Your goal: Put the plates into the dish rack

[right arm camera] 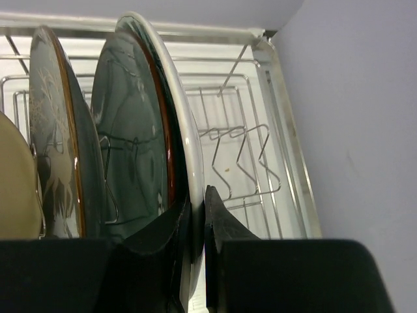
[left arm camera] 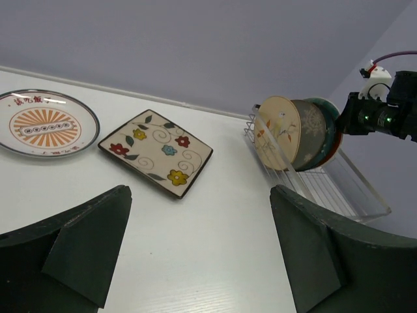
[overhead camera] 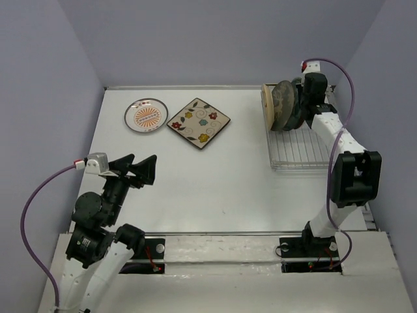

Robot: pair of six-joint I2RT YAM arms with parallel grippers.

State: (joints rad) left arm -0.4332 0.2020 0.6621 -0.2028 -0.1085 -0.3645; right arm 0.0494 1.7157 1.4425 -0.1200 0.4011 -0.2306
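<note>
Right wrist view: right hand [right arm camera: 197, 205] pinches white-backed green plate [right arm camera: 133, 130] by its rim, seating it upright in dish rack [right arm camera: 251, 147]; left hand [left arm camera: 199, 195] wide, empty.

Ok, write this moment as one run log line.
right pincer: shut on white-backed green plate rim in dish rack | left pincer: open, empty | table: orange-sunburst plate, square floral plate flat

Middle of worktop [overhead camera: 215, 189]: broad bare stretch between left tool [overhead camera: 143, 158], fingers spread wide, and dish rack [overhead camera: 301, 149]. Far left: sunburst plate [overhead camera: 146, 115] and square floral plate [overhead camera: 198, 122] lie flat, just beside each other; low obstacles. Rack's far end is blocked by standing plates [overhead camera: 281, 107]; near prongs bare. Right tool [right arm camera: 197, 199] pinches white-backed green plate [right arm camera: 137, 130] at the rim. Its arm [overhead camera: 352, 176] overhangs the rack's right side, close to the wall [overhead camera: 391, 98].
</note>
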